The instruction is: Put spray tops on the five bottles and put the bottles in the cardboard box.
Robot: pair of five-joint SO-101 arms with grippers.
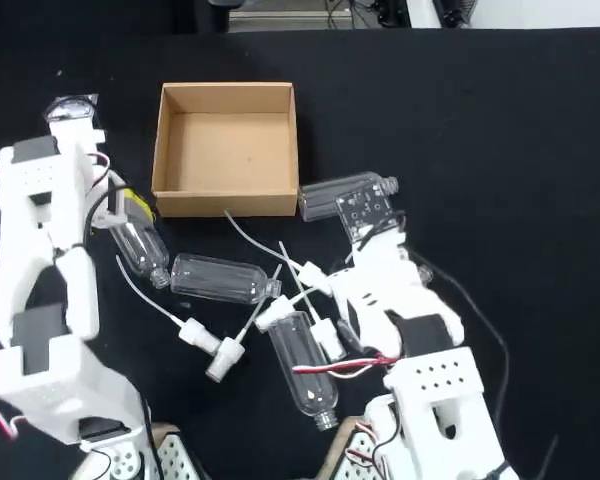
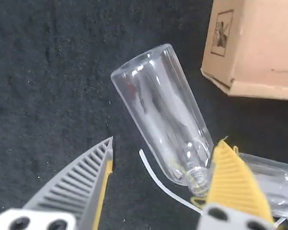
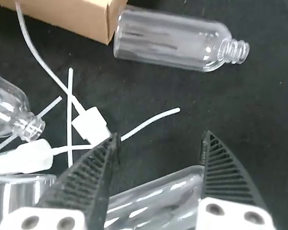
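The right gripper (image 3: 162, 135) has its black jaws spread wide and clasps nothing. A clear bottle (image 3: 153, 199) lies on the black table (image 1: 500, 150) low between the jaws, and it cannot be told whether they touch it. Just past the tips lie white spray tops (image 3: 91, 125), their thin tubes crossing one another. The left gripper (image 2: 166, 141) is likewise released, its jaws on either side of the neck end of a tilted bottle (image 2: 165, 112), with the yellow finger (image 2: 230, 172) just beside the neck. In the high view, a near bottle (image 1: 305, 365) lies close to the right arm's base and a middle bottle (image 1: 220, 278) lies on its side between the arms, both uncapped. Farther out, a far bottle (image 3: 175, 38) lies with its base at a corner of the cardboard box (image 1: 225, 150), which stands open-topped
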